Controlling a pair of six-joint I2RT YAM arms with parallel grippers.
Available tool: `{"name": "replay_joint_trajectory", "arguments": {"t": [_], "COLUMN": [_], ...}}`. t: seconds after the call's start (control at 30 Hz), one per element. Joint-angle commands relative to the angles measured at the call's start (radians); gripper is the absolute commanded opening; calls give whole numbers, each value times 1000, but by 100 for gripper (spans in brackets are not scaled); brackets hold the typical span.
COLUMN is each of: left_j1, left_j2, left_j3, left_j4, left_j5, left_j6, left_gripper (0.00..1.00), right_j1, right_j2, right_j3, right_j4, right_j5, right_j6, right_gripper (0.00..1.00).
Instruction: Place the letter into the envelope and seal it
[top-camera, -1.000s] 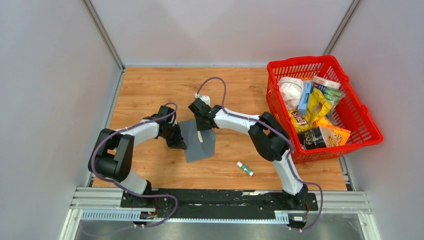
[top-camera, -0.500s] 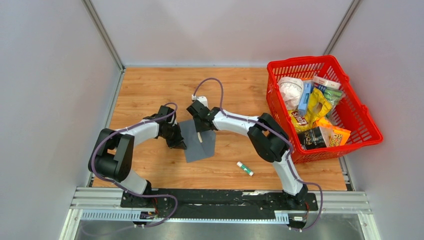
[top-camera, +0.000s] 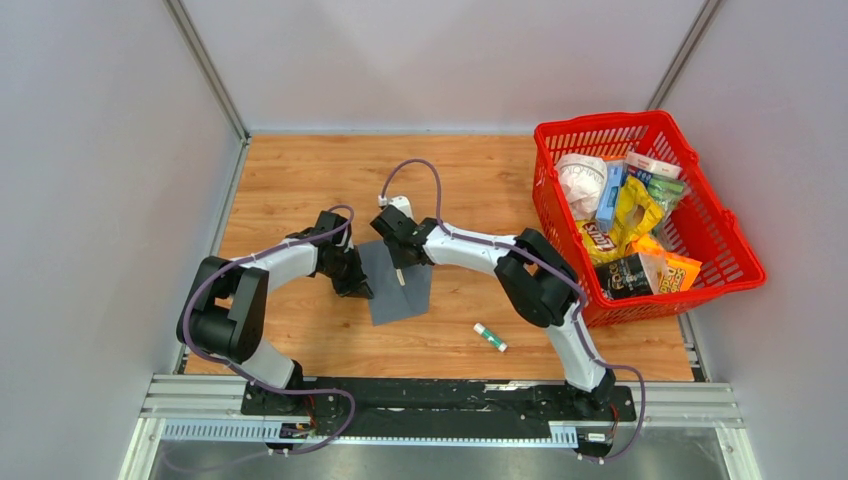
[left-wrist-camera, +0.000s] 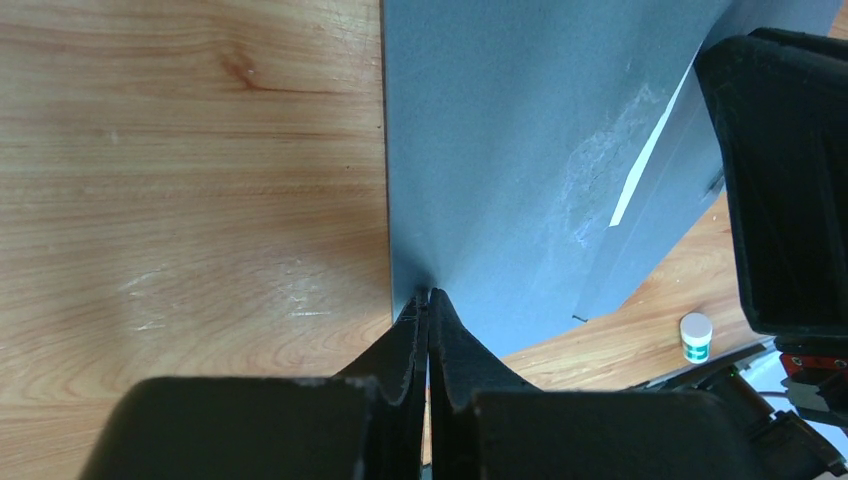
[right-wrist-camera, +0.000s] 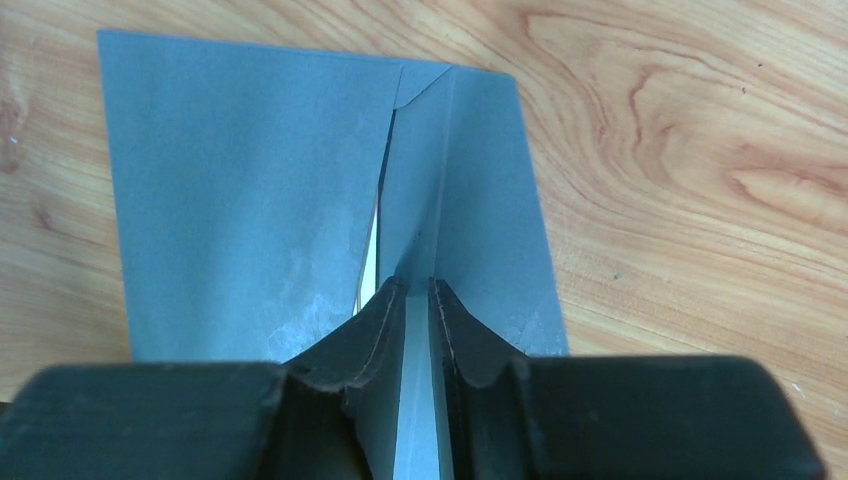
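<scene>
The dark grey envelope (top-camera: 400, 292) lies flat on the wood between the two arms. My left gripper (top-camera: 358, 287) is shut at its left edge, the paper running up into the closed fingertips in the left wrist view (left-wrist-camera: 428, 296). My right gripper (top-camera: 399, 268) is slightly open around the envelope's flap (right-wrist-camera: 418, 215), which stands up between its fingers (right-wrist-camera: 410, 288). The letter (right-wrist-camera: 370, 250) shows only as a thin pale sliver in the envelope's mouth. It also shows in the left wrist view (left-wrist-camera: 640, 170). The rest of it is hidden inside.
A small glue stick (top-camera: 490, 337) lies on the table to the near right of the envelope and shows in the left wrist view (left-wrist-camera: 695, 336). A red basket (top-camera: 720, 230) full of snack packs stands at the right edge. Grey walls enclose the table.
My right gripper has shifted slightly left and to the near side over the envelope. The pale strip of letter showing at the opening has become shorter. The left arm has not moved.
</scene>
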Motion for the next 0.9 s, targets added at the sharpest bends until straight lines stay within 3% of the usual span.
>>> {"name": "replay_joint_trajectory", "arguments": {"t": [0.0,0.63,0.87], "left_j1": [4,4,4], "left_j2": [45,62,68], "left_j3": [-8,-8,-5], "left_j4": [53,66,66], "left_j5": [-91,-84,-85], "left_j6": [12,3,3], "left_gripper": [0,0,0], "right_j1": [36,69,65], "right_j2": [-2,16,-31], "right_j3": [-53,-53,-63], "right_j4": [-136,-175,-195], "right_j5": [-62,-102,-59], "right_j6": [-58,-118,-143], "right_gripper": [22,29,40]}}
